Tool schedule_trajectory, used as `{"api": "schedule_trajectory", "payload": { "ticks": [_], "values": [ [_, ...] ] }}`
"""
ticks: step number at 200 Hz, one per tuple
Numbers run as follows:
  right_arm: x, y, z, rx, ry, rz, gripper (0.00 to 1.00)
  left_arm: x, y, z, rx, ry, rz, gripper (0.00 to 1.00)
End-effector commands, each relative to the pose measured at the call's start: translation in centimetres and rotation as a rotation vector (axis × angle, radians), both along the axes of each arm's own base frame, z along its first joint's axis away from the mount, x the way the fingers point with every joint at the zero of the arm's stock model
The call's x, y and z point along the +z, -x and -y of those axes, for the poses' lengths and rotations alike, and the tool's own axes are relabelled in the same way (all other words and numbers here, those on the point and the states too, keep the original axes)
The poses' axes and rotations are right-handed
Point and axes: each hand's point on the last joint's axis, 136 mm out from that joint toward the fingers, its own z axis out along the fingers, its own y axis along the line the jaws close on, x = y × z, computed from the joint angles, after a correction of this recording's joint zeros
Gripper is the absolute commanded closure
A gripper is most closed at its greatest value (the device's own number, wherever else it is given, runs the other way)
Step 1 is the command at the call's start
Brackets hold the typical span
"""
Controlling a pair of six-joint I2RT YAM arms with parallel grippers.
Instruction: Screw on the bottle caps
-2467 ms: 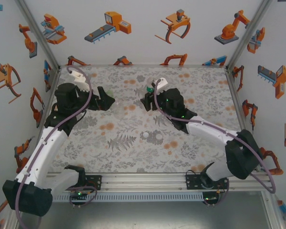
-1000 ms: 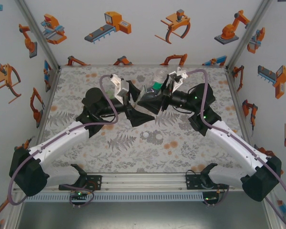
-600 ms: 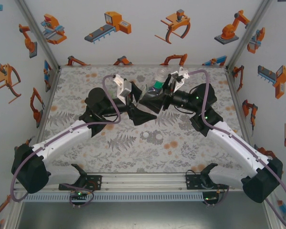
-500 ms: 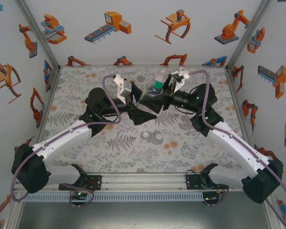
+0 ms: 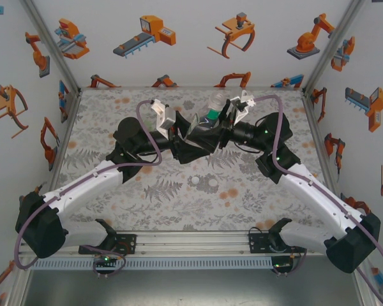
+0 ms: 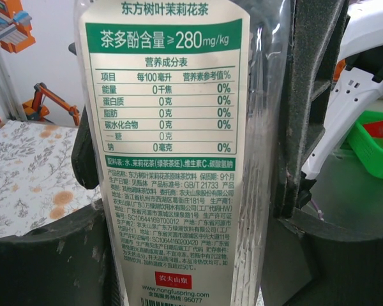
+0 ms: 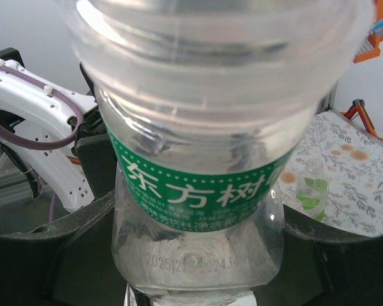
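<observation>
**Two arms on one bottle, caps loose on the table**

From above, two white bottle caps [image 5: 194, 182] lie just beside each other near the middle of the table [image 5: 115, 197], clear of both arms. Beyond them, toward the far edge, the arms meet nose to nose. The right gripper [image 5: 212, 131] is clamped on the bottle [image 5: 212, 108], and the left gripper [image 5: 190, 132] comes at it from the opposite side. That spot is too crowded in the overhead view to make out the left grip.

The left wrist camera shows it. Its dark fingers [image 6: 303, 115] press against both sides of the bottle, over a pale label with a nutrition table printed in green.

The right wrist camera shows the other face: a green band with white characters, clear ribbed plastic above it, and black pads [image 7: 70, 255] hugging the lower body. Past the right-hand pad, a second bottle [image 7: 313, 188], small and green-labelled, stands upright on the table, well apart from the held one.
</observation>
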Motion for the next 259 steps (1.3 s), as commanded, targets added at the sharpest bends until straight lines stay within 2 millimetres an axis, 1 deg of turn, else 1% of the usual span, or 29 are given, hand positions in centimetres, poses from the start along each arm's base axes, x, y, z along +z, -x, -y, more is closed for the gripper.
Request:
{"api": "schedule_trajectory", "payload": {
  "ticks": [1,7,12,20,28,36,49,65,80,92,107,127,139,150,172,204,236,259],
  "values": [
    [0.4,0.6,0.2,-0.002,-0.009,0.013,0.71,1.8,0.2,-0.2,0.016,0.043,0.071,0.51],
    [0.3,0.5,0.3,-0.011,-0.007,0.01,0.68,1.8,0.2,-0.2,0.018,0.043,0.073,0.53],
    [0.3,0.4,0.3,-0.018,-0.006,0.004,0.64,1.8,0.2,-0.3,0.021,0.047,0.078,0.53],
    [0.2,0.1,0.4,-0.032,-0.005,-0.003,0.55,1.9,0.2,-0.4,0.021,0.048,0.082,0.54],
    [0.2,0.0,0.5,-0.044,-0.003,-0.007,0.44,1.8,0.3,-0.4,0.021,0.047,0.085,0.56],
    [0.2,-0.2,0.6,-0.058,-0.003,-0.009,0.36,2.0,0.3,-0.6,0.027,0.05,0.091,0.56],
    [0.2,-0.3,0.8,-0.078,-0.001,-0.009,0.29,1.9,0.1,-0.8,0.035,0.048,0.091,0.57],
    [0.3,-0.6,1.3,-0.119,0.005,-0.005,0.25,1.9,-0.4,-1.2,0.07,0.045,0.088,0.58],
    [0.0,-1.2,1.8,-0.18,0.019,-0.008,0.24,1.4,-1.5,-1.9,0.15,0.039,0.082,0.61],
    [-0.1,-1.6,2.4,-0.223,0.025,-0.003,0.24,1.3,-2.4,-2.8,0.209,0.038,0.081,0.63],
    [-0.3,-1.9,2.9,-0.268,0.038,-0.002,0.24,1.2,-3.4,-4.0,0.277,0.029,0.077,0.64],
    [-1.1,-2.9,3.5,-0.339,0.071,-0.025,0.26,0.7,-5.0,-5.9,0.397,-0.023,0.068,0.72],
    [-1.9,-3.5,3.8,-0.378,0.099,-0.047,0.28,0.2,-6.2,-7.2,0.501,-0.067,0.068,0.78],
    [-2.6,-4.0,4.0,-0.406,0.119,-0.068,0.3,0.0,-6.7,-8.5,0.567,-0.1,0.078,0.82],
    [-4.4,-5.0,4.3,-0.451,0.164,-0.127,0.34,-0.4,-7.4,-10.7,0.66,-0.153,0.089,0.91],
    [-9.3,-7.2,5.0,-0.559,0.302,-0.294,0.4,-0.9,-7.9,-13.8,0.776,-0.196,0.086,1.0],
    [-14.6,-8.2,4.8,-0.596,0.417,-0.466,0.44,-1.1,-8.6,-17.1,0.908,-0.192,0.075,1.0],
    [-18.4,-8.4,4.2,-0.608,0.488,-0.594,0.44,-1.3,-8.5,-18.1,0.928,-0.212,0.063,1.0]
  ]
}}
